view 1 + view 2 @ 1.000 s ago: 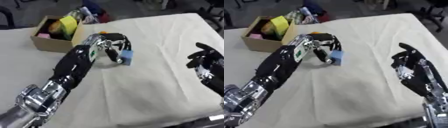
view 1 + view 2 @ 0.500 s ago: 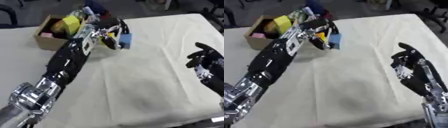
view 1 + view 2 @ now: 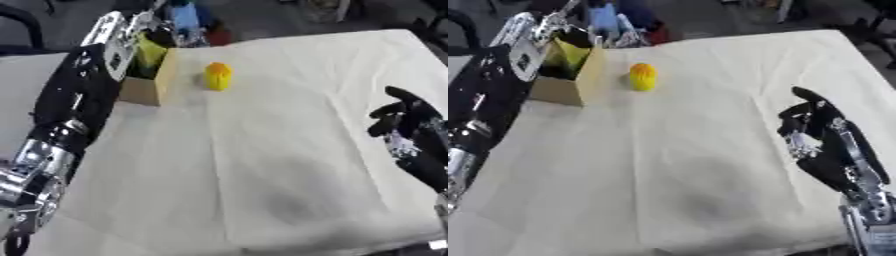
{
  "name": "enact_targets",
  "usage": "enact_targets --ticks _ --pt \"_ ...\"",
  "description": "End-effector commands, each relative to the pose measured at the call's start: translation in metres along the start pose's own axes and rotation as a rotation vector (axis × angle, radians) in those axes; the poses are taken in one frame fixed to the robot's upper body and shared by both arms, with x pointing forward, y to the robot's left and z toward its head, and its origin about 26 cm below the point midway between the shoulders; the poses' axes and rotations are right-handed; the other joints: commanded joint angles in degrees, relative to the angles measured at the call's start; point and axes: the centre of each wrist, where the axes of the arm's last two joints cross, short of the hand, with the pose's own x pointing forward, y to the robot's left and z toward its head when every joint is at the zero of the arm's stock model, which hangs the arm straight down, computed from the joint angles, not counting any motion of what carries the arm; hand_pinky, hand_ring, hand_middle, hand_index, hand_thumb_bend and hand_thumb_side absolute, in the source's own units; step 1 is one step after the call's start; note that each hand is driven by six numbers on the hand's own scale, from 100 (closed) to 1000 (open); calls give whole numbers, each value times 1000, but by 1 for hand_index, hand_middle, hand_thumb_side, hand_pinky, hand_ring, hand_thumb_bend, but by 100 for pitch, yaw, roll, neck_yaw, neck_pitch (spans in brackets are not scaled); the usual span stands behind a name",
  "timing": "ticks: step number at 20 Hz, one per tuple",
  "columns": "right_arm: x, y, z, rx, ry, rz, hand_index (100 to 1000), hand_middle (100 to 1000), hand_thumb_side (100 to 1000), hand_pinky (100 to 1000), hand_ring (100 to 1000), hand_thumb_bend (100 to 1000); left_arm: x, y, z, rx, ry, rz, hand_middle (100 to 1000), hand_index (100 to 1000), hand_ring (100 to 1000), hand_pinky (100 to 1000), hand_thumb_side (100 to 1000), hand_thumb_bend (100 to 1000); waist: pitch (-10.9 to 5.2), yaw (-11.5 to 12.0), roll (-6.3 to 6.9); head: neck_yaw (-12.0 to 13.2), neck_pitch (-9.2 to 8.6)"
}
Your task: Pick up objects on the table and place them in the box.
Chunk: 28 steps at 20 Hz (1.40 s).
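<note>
White cloth table [image 3: 289, 165], cardboard box [image 3: 150, 90] far left, L arm reaching over it.
L hand [image 3: 149, 22] above box w/ a blue obj [image 3: 185, 16] at it; fingers blurred, can't tell grip. Yellow obj [image 3: 218, 76] on cloth just beside box. R hand [image 3: 815, 135] idle at right, fingers relaxed, apart.

This looks like a robotics lab or test room rather than a home. A desk [image 3: 289, 150] draped in a plain cream cloth fills the space left of the right hand [image 3: 820, 132], and a cardboard box [image 3: 566, 82] stands beside the left arm with a small yellow object [image 3: 642, 76] just past it. Beyond the desk's far edge lies a dark grey floor with blurred dark furniture and blue and red clutter, too unclear to name.
</note>
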Motion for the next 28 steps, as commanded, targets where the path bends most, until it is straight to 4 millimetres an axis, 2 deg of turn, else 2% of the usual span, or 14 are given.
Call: enact_targets --ticks 1,6,12,18,23,25,28 --pt "5 -7 -2 -2 -16 26 918 608 460 565 552 100 -23 5 -2 14 134 -59 487 664 493 636 100 387 -102 4 -34 -27 25" --pt "4 -8 -1 -7 -12 28 918 608 460 565 552 100 -42 -5 1 -44 237 -130 508 678 513 657 110 439 -98 7 -29 -42 25" --pt "4 -8 -1 -7 -11 29 917 608 461 565 552 100 -54 1 4 -35 277 -142 496 672 501 648 103 406 -117 59 -20 -61 25" --pt "4 -8 0 -10 -7 30 917 608 461 566 552 100 -61 37 4 93 281 -114 483 667 490 637 100 366 -153 85 -27 -45 25" --pt "3 -9 2 -12 -2 32 917 608 462 566 551 100 -80 61 10 178 343 -87 484 668 491 635 100 348 -186 118 -13 -44 25" --pt "3 -9 2 -11 -1 32 916 608 462 566 551 100 -89 59 13 172 386 -94 495 678 502 641 100 357 -192 127 -6 -48 25" --pt "3 -8 2 -9 -1 31 916 608 461 566 551 100 -102 45 14 136 454 -110 514 695 520 650 100 364 -191 123 -11 -38 25"
